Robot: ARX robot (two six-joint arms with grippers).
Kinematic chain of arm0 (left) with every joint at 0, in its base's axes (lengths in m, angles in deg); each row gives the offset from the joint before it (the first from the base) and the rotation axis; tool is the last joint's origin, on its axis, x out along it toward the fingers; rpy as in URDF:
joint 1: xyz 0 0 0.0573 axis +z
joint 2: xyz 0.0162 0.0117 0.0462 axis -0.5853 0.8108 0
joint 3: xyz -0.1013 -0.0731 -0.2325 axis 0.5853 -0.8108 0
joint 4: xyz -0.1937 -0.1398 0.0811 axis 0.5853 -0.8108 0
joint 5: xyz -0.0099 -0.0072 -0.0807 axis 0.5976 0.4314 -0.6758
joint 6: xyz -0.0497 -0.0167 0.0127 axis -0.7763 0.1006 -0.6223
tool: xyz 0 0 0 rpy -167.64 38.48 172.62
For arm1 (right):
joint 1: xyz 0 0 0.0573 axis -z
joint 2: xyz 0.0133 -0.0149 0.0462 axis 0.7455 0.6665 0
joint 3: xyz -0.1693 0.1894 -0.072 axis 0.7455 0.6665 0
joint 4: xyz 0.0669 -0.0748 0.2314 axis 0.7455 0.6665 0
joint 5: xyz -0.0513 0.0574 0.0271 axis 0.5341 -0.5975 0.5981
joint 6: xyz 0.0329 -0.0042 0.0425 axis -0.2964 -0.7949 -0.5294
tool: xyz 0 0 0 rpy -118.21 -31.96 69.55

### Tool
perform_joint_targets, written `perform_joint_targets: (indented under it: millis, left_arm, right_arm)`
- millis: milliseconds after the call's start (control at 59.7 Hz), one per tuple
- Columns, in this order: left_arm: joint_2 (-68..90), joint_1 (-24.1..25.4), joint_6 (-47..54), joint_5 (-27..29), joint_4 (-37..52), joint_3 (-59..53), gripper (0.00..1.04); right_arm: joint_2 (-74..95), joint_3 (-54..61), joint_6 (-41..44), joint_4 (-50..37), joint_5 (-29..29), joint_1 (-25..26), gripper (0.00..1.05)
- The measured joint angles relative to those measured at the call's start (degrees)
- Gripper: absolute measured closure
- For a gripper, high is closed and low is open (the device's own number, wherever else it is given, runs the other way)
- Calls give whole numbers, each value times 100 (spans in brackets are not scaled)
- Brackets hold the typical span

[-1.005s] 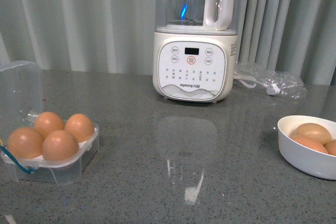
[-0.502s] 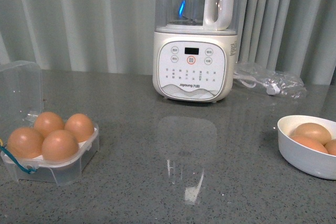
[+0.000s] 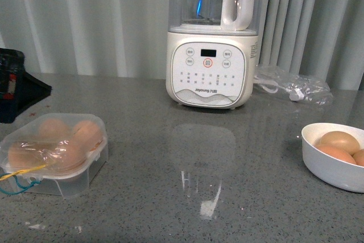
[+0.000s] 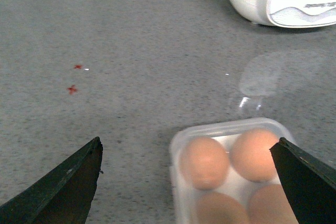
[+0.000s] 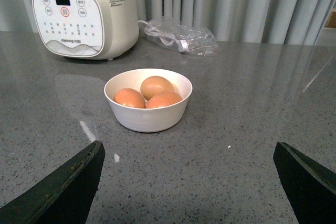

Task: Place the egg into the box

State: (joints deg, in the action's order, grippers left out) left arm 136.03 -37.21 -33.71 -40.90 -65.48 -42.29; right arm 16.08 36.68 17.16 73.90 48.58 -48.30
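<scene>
Holding four eggs: box [image 3: 54, 155], lid down | blender [image 3: 211, 38] behind | both end effectors gape

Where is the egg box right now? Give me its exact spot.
In the front view, the clear four-cell egg box sits at the counter's near left, lid closed over four brown eggs, well left of the blender and opposite the white bowl at far right.

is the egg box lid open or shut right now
Shut. In the front view the clear lid lies flat over the box, blurring the four eggs under it; whether it is latched cannot be told.
</scene>
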Motion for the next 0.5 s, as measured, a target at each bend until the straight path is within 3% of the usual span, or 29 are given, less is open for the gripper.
perform_joint_targets:
  millis: [234, 502]
  left_arm:
    - [-50, -621, -308, -72, -337, -57, 7]
    - [-195, -664, -330, -55, -520, -92, 7]
  right_arm:
    - [0, 0, 0, 0, 0, 0, 7]
    - [0, 0, 0, 0, 0, 0, 7]
